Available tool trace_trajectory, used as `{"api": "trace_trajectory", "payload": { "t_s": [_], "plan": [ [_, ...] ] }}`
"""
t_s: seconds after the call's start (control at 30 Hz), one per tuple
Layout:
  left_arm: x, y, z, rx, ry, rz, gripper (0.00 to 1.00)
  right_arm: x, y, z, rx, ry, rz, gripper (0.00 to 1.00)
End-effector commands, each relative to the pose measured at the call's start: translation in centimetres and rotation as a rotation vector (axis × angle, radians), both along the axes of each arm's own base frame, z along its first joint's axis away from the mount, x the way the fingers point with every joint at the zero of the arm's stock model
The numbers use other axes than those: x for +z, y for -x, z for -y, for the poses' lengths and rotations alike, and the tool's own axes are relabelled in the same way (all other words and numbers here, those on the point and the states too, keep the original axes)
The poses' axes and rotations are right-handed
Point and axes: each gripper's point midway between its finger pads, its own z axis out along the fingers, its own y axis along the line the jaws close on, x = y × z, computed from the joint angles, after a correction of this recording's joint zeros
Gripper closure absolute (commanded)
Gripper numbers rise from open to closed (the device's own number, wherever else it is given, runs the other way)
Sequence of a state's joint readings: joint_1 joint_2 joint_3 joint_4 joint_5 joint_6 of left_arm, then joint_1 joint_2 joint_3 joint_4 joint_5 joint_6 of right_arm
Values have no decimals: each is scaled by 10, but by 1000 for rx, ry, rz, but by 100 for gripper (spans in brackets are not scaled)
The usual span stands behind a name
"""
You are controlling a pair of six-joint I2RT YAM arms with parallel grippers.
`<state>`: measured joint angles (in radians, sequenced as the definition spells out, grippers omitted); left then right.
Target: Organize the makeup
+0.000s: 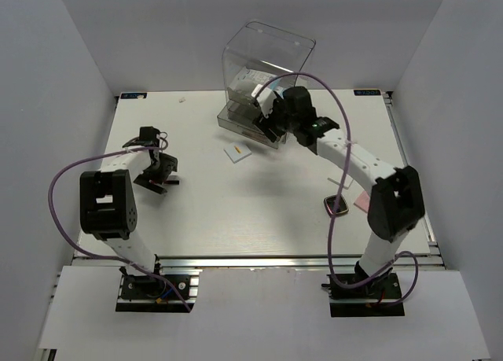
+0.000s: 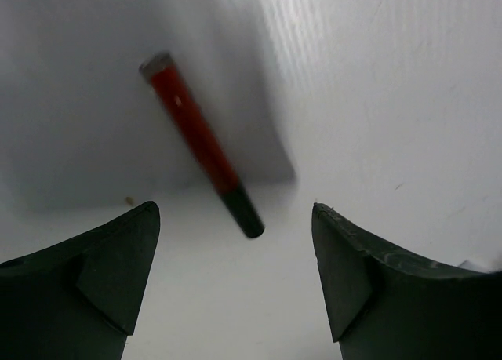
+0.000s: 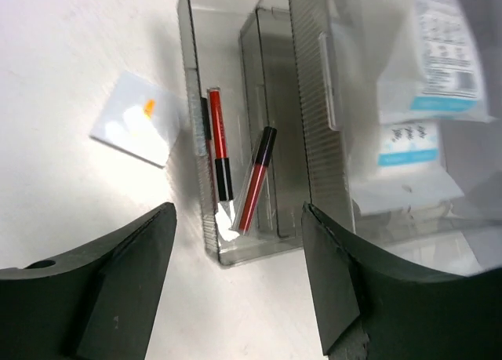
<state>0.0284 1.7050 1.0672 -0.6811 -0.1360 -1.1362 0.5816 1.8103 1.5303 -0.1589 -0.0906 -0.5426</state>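
Note:
A slim dark-red stick (image 2: 200, 144) with a black end lies on the white table, just ahead of my open, empty left gripper (image 2: 235, 219), which hovers at the table's left (image 1: 157, 176). My right gripper (image 3: 239, 211) is open and empty over the near end of the pulled-out clear drawer (image 3: 259, 246), at the box front (image 1: 266, 127). Two more dark-red sticks lie in that drawer, one straight (image 3: 220, 144) and one tilted (image 3: 255, 180). A white square (image 3: 133, 118) lies in front of the drawer (image 1: 237, 152). The black gold-rimmed compact (image 1: 336, 205) and pink square (image 1: 362, 203) lie at the right.
The large clear plastic drawer box (image 1: 267, 58) stands at the back centre, with white and blue packets (image 3: 431, 62) inside it. White walls close in the table on three sides. Purple cables loop beside both arms.

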Motion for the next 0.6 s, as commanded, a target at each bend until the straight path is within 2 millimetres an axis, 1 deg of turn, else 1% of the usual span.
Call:
{"api": "trace_trajectory", "payload": {
  "t_s": [0.0,0.03,0.07,0.1,0.13,0.17,0.2,0.23,0.3,0.33,0.37,0.43,0.47,0.5,0.53,0.57],
  "plan": [
    [9,-24,-13,14,-25,38,14,51,22,2,24,-154,45,30],
    [7,-30,-15,19,-24,30,16,50,30,7,17,-163,39,29],
    [6,-32,-16,18,-23,22,18,50,33,9,12,-168,38,29],
    [4,-32,-16,15,-21,12,25,49,35,12,7,-174,34,30],
    [2,-33,-16,11,-16,3,27,44,39,15,3,-174,20,29],
    [-3,-31,-16,8,-14,-30,30,50,42,20,-9,-193,20,29],
    [-5,-28,-16,3,-14,-44,32,49,43,23,-17,-198,16,30],
    [-6,-27,-16,-5,-18,-53,40,50,45,26,-23,-205,9,29],
    [-11,-20,-16,-16,-18,-73,49,51,47,36,-46,-224,-1,29],
    [-12,-19,-15,-21,-16,-75,60,51,47,38,-49,-230,-6,30],
    [-12,-19,-15,-26,-11,-71,66,51,47,45,-62,-235,-10,29],
    [-13,-18,-10,-48,11,-68,78,54,47,51,-73,-251,-17,30],
    [-13,-22,-10,-52,18,-52,85,57,45,58,-87,-260,-13,30],
    [-11,-24,-6,-59,35,-42,89,58,45,62,-96,-270,-22,30],
    [-6,-28,-3,-72,47,-13,93,60,45,63,-88,-283,-30,29],
    [0,-38,0,-82,61,35,98,64,43,71,-100,-295,-30,30]
  ]
}}
